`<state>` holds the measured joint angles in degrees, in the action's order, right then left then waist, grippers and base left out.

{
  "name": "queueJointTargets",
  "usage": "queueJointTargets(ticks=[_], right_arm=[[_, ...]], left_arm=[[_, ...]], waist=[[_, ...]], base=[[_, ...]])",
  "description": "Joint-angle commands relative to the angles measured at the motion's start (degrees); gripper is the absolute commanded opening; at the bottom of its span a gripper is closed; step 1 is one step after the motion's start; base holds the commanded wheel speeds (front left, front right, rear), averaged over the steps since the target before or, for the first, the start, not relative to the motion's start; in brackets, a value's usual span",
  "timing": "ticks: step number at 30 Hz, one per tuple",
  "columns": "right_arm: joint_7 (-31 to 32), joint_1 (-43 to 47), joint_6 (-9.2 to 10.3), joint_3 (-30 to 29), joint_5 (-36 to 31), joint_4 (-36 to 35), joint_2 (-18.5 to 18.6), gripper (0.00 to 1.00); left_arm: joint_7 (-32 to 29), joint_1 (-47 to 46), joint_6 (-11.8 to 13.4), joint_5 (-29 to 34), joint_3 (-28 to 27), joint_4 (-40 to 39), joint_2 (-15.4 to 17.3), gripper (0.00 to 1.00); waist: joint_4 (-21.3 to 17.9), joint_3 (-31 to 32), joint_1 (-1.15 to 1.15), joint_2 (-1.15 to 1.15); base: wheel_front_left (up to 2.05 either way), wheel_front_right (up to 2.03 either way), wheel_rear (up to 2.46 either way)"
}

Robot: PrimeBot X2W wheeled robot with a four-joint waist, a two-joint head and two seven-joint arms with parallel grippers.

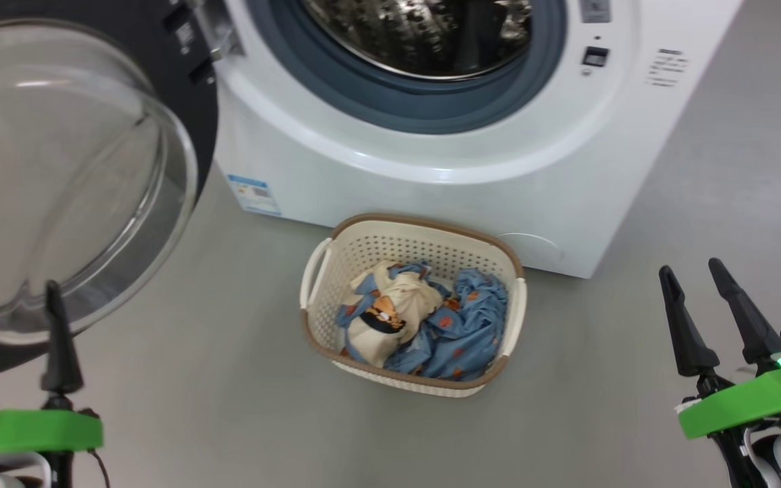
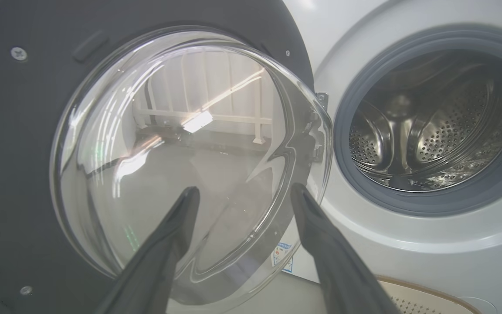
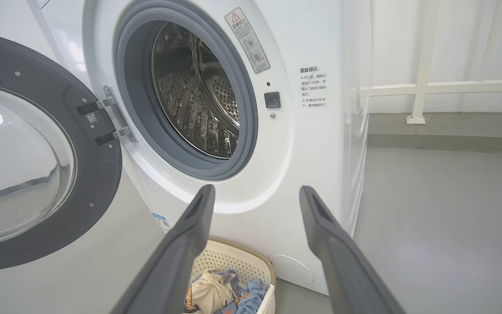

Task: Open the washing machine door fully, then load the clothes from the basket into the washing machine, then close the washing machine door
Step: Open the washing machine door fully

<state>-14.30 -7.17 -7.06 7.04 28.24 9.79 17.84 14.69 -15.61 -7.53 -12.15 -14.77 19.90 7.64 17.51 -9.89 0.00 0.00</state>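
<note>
The washing machine stands ahead with its steel drum exposed. Its door hangs swung out to the left, its glass bowl bulging toward me. My left gripper is open at the lower left, just in front of the door's glass, holding nothing. On the floor before the machine sits the cream basket with the clothes, blue fabric and a cream printed piece. My right gripper is open at the lower right, well right of the basket.
Grey floor stretches to the right of the machine. A white rail runs along the wall behind that open floor. A small blue label marks the machine's lower front corner.
</note>
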Motion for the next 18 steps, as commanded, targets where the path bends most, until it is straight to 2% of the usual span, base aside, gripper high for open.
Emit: queueJointTargets(ticks=[1, 15, 18], right_arm=[[-0.7, 0.8, -0.43, 0.7, -0.1, -1.5, 0.5, 1.0], [-0.7, 1.4, -0.43, 0.0, -0.3, -1.8, -0.7, 1.0], [-0.7, 1.6, -0.43, 0.1, -0.3, -1.7, -0.8, 1.0]], left_arm=[[0.3, 0.6, 0.0, -0.4, -0.9, -2.2, 1.9, 1.0], [0.3, 4.7, 0.0, -3.1, 5.1, -5.0, 2.9, 1.0], [0.3, 5.1, 0.0, -3.5, 5.7, -5.1, 3.1, 1.0]], waist=[[-2.2, 0.9, 0.0, 0.0], [-12.4, 1.0, 0.0, 0.0], [-13.6, 1.3, 0.0, 0.0]], base=[[0.0, 0.0, 0.0], [0.0, 0.0, 0.0], [0.0, 0.0, 0.0]])
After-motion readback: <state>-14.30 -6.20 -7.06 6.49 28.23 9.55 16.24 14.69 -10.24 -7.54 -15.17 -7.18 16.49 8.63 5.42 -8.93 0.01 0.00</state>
